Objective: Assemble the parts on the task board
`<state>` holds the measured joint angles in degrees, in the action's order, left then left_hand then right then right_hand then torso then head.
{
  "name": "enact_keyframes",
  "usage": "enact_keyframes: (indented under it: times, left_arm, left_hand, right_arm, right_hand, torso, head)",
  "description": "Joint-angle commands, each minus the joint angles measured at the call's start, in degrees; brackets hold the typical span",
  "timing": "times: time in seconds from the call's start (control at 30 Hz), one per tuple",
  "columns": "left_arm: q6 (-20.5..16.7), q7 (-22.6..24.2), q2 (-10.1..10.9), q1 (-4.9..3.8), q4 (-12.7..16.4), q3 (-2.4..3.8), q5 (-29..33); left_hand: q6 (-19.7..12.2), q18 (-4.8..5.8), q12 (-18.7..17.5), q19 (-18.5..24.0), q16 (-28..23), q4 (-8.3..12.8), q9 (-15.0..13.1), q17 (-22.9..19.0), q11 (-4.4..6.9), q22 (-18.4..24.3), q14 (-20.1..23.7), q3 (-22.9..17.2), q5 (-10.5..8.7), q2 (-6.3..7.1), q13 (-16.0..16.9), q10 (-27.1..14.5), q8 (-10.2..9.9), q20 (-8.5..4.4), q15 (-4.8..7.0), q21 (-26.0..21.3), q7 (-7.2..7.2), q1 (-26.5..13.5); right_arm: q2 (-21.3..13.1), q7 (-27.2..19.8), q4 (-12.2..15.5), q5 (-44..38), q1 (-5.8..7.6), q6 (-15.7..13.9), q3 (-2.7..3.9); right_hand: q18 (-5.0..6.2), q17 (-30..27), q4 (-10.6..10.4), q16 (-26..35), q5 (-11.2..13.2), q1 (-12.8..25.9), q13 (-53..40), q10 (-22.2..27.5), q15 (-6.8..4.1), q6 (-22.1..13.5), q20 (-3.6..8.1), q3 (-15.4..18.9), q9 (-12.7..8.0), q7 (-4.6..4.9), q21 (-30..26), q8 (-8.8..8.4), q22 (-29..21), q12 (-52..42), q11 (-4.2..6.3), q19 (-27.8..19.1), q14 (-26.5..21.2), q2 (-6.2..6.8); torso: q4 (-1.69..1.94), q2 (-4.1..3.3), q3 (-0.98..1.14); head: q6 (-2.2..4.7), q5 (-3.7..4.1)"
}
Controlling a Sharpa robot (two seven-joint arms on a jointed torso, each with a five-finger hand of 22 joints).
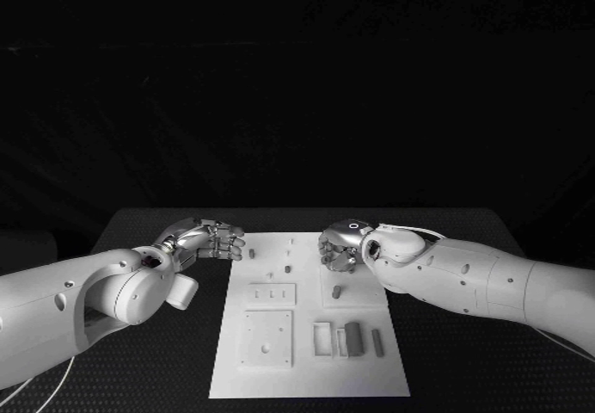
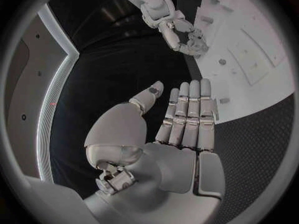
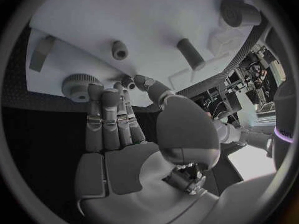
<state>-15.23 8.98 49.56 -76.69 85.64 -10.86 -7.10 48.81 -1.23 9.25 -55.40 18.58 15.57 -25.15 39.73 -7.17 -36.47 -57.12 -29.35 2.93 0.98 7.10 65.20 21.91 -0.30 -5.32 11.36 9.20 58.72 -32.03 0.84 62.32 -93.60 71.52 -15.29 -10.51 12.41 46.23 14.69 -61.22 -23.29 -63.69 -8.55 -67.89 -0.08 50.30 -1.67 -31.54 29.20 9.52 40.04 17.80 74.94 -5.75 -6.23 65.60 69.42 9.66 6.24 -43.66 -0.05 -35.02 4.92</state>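
Black surface (image 1: 149,370) carries the task board (image 1: 310,370); my left hand (image 1: 208,241) and right hand (image 1: 340,248) hover empty, fingers spread, so I should line up squarely over a part before pinching.

Both hands, the left hand (image 1: 213,240) and right hand (image 1: 341,247), flank the task board's (image 1: 310,379) far end, leaving its near half unobstructed from above.

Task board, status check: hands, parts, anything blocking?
Left hand open, at the task board left edge. Right hand open over its far end, holding nothing. Grey parts lie on the board. Nothing blocking.
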Motion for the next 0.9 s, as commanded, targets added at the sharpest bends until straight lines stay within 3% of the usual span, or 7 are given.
enact_keyframes:
  times: [0.03,0.3,0.57,0.9]
  left_arm:
    - [1.0,0.3,0.0,-0.05,0.2,0.03,0.3]
    - [1.1,0.2,0.0,-0.05,0.1,0.03,0.3]
    - [1.1,0.1,0.0,-0.05,0.1,0.03,0.3]
    - [1.4,0.1,-0.5,-0.04,-0.4,0.02,0.3]
  left_hand:
    - [-0.1,-1.06,-0.2,-0.1,-0.3,-0.3,0.1,0.1,-0.23,-0.1,-0.1,0.1,0.02,0.16,-0.1,0.1,-0.3,0.18,-0.28,-0.2,0.46,-0.4]
    - [-0.1,-1.06,-0.3,-0.1,-0.3,-0.4,0.1,0.1,-0.23,-0.1,-0.1,0.1,0.02,0.15,-0.1,0.1,-0.3,0.18,-0.28,-0.2,0.47,-0.4]
    - [-0.1,-1.06,-0.3,-0.1,-0.4,-0.4,0.1,0.1,-0.24,-0.1,-0.1,0.1,0.01,0.18,-0.1,0.1,-0.3,0.19,-0.28,-0.2,0.47,-0.4]
    - [-0.1,-1.06,-0.4,-0.1,-0.4,-0.4,0.2,0.1,-0.25,-0.1,-0.1,0.1,0.02,0.15,-0.1,0.2,-0.4,0.20,-0.30,-0.3,0.49,-0.4]
  right_arm:
    - [-0.1,-0.1,0.4,-0.2,0.02,1.6,0.00]
    - [0.0,-0.3,0.6,-0.4,0.02,3.5,0.01]
    - [0.3,-0.5,0.5,-0.1,0.02,2.9,0.00]
    - [2.0,-0.1,-1.4,-0.3,0.01,3.9,0.00]
  right_hand:
    - [2.59,-0.1,-0.4,-0.4,-0.1,-0.1,-0.2,0.5,-0.22,0.0,0.48,-0.1,0.1,0.07,0.3,-0.06,1.4,-0.2,0.10,-0.1,0.1,-0.35]
    - [2.59,-0.4,-0.1,-0.7,-0.1,-0.5,-0.6,0.8,-0.14,-0.6,0.53,-0.2,0.1,0.09,0.6,-0.43,1.4,-0.1,0.03,-0.3,0.0,0.03]
    - [2.59,-0.5,-0.3,-1.0,-0.1,-0.5,-0.9,0.8,-0.14,-0.4,0.52,-0.2,0.2,0.03,0.8,-0.36,1.4,-0.1,0.03,-0.3,0.0,-0.30]
    - [2.59,-0.7,-0.7,-1.3,-0.1,-0.2,-1.3,0.8,-0.20,-0.3,0.54,-0.2,0.3,0.00,1.0,-0.31,1.4,-0.2,0.08,-0.2,0.0,-0.70]
  torso:
    - [0.01,-0.05,0.01]
    - [0.05,-0.08,-0.05]
    - [0.04,-0.14,-0.03]
    - [0.08,-0.18,-0.11]
  head:
    - [0.00,0.08]
    - [-0.07,0.18]
    - [-0.07,0.25]
    - [-0.22,0.38]
